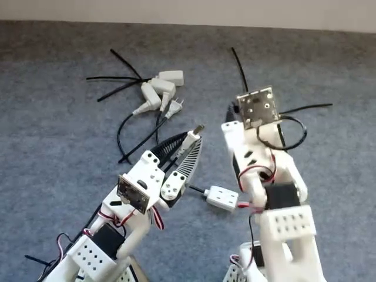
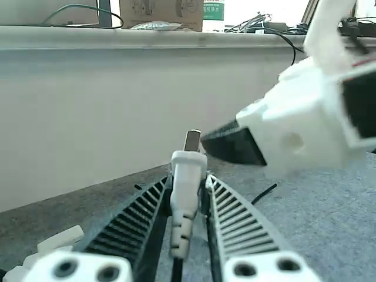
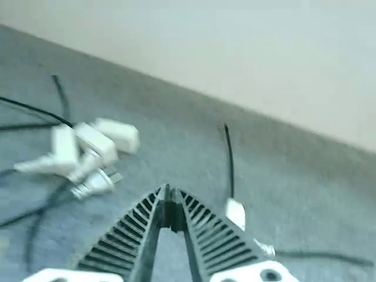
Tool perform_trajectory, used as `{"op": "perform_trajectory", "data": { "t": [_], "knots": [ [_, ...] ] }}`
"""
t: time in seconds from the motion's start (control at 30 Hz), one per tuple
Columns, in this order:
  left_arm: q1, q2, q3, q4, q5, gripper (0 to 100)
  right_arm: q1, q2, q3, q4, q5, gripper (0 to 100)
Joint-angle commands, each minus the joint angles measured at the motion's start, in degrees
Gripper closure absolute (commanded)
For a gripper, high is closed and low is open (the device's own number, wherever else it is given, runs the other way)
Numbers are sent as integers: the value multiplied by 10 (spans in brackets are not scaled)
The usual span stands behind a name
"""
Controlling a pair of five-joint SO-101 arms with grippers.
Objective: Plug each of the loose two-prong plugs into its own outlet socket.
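My left gripper (image 1: 191, 141) is shut on a white two-prong plug (image 1: 192, 136), held off the carpet with its prongs pointing away from the arm. In the left wrist view the plug (image 2: 187, 189) stands between the ribbed black fingers (image 2: 134, 218), metal prongs uppermost. A white outlet socket (image 1: 222, 198) on a black cord lies on the carpet between the two arms. My right gripper (image 3: 171, 198) is shut with nothing seen in it, above the carpet. A small white plug (image 3: 235, 212) on a black cord lies just beyond it. A heap of white plugs and sockets (image 1: 158, 91) (image 3: 85, 153) lies farther back.
The right arm (image 1: 264, 158) stands close beside the held plug, and its white body (image 2: 311, 129) looms near in the left wrist view. Black cords (image 1: 126, 132) trail over the grey carpet around the heap. A pale wall (image 1: 188, 12) bounds the far side.
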Motion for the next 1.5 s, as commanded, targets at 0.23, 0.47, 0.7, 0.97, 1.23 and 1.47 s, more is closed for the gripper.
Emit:
{"op": "perform_trajectory", "data": {
  "t": [0.23, 0.47, 0.7, 0.97, 1.23, 1.47],
  "knots": [
    [0, -10, -15, 0, 2, 994, -175, -96, -111, 129, -2, 991],
    [0, -10, -15, 0, 2, 994, -154, 1, -66, 112, 0, 991],
    [-5, -14, -15, 0, 2, 994, -58, 133, 16, -7, 0, 991],
    [-6, -11, -16, -1, 2, 994, 19, 261, 21, -80, 1, 991],
    [-6, -11, -16, -1, 2, 994, 19, 276, 21, -81, 1, 991],
    [-22, -10, -20, 4, 4, 994, 41, 275, 20, -81, 0, 991]
  ]
}}
